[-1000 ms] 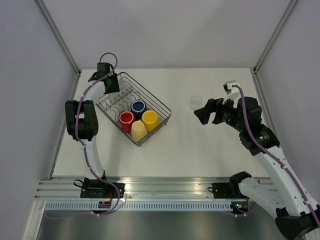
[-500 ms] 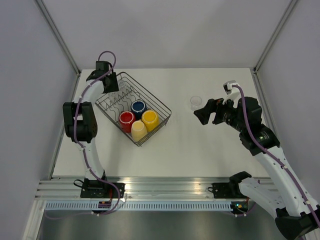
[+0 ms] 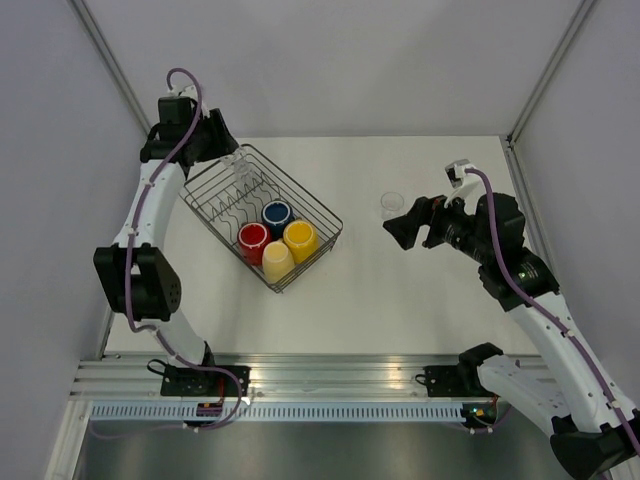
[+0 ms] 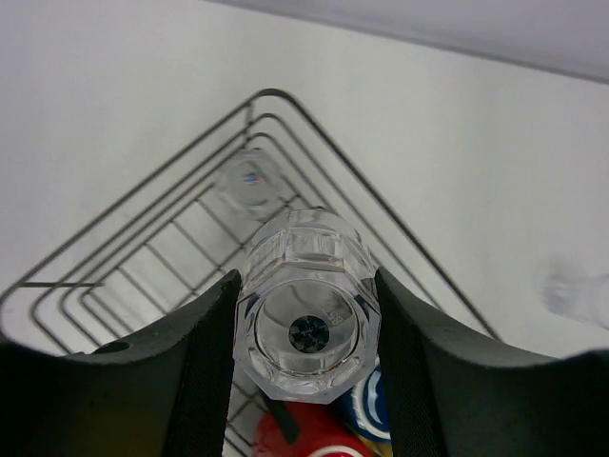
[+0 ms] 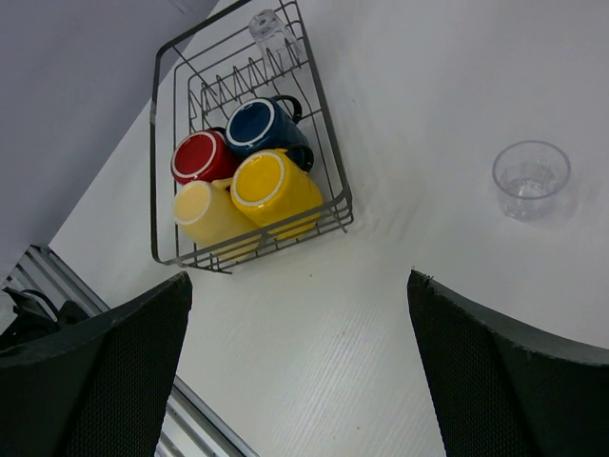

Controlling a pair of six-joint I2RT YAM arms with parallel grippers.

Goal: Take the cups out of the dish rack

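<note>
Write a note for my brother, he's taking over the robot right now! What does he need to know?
Left gripper: shut on the held tumbler, above the dish rack's far corner.
Right gripper: open, empty, over the table.
Done: the table tumbler stands outside, right of the rack.
Left: set down the held tumbler. Then take out the rack tumbler in the far corner, and the red mug, blue mug, orange-yellow mug and cream mug at the rack's nearer end.

Left gripper point(image 4: 306, 286) above dish rack's point(image 3: 210, 205) far corner, clamping glass tumbler point(image 4: 306, 328). Right gripper point(image 3: 403, 228) fingers spread, well right of rack.
</note>
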